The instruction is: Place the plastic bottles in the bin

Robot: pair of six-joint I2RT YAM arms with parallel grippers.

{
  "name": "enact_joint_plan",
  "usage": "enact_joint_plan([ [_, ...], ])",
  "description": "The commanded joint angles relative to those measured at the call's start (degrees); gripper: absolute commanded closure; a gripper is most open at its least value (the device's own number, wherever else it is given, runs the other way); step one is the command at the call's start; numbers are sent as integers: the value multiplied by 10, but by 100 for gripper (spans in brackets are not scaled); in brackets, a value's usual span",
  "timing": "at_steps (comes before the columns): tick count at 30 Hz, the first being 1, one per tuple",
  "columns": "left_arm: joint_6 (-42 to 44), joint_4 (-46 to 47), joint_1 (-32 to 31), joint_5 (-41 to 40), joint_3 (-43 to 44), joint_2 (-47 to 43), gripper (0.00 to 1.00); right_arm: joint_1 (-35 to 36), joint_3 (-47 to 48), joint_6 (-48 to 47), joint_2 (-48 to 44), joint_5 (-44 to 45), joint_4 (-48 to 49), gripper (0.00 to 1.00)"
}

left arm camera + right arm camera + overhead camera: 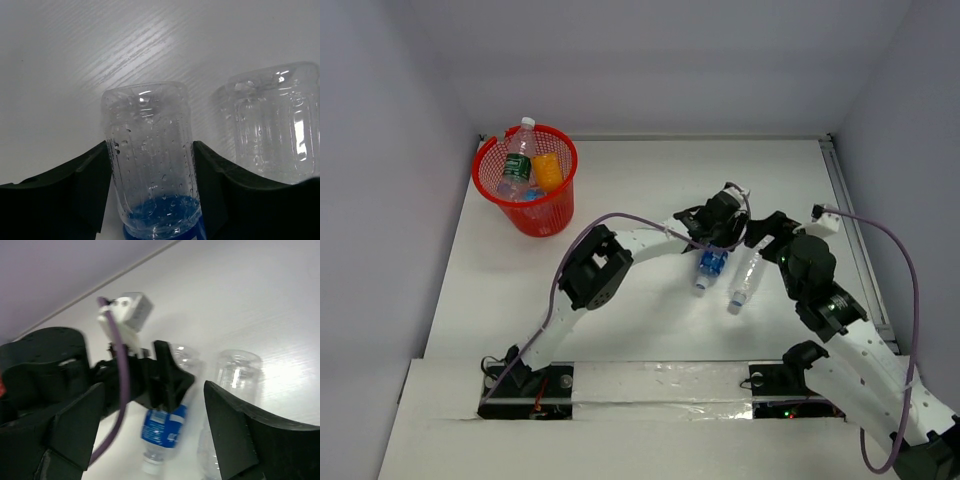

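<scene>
**Left claw on a bottle, right claw spread wide, two bottles outside the bin.**

Your left gripper (150, 167) has its dark fingers pressed against both sides of the blue-labelled bottle (150, 145). This bottle is a smooth clear cylinder beaded with droplets inside. It lies on the white table (640, 180), well to the right of the bin (542, 215) and nearer the arm bases than the bin. One ribbed clear bottle (275, 130) lies just beside it, on the side away from the bin. Your right gripper (154, 390) hovers by this pair, jaws wide apart and gripping nothing. Inside the round red mesh bin you can count a green-labelled bottle (518, 160) with its neck above the rim and an orange bottle (548, 172). A blue patch beneath them is too small to make out.
</scene>
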Motion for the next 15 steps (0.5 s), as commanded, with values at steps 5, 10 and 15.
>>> enact_joint_plan([
  [5,-27,94,25,-6,-111,-118,61,-50,-7,32,-42,52,-26,13],
  [10,-38,147,43,-3,-218,-222,62,-105,-8,28,-7,-11,-19,13],
  [15,-40,173,55,-16,-281,-345,62,-181,-12,8,77,-124,-11,5],
])
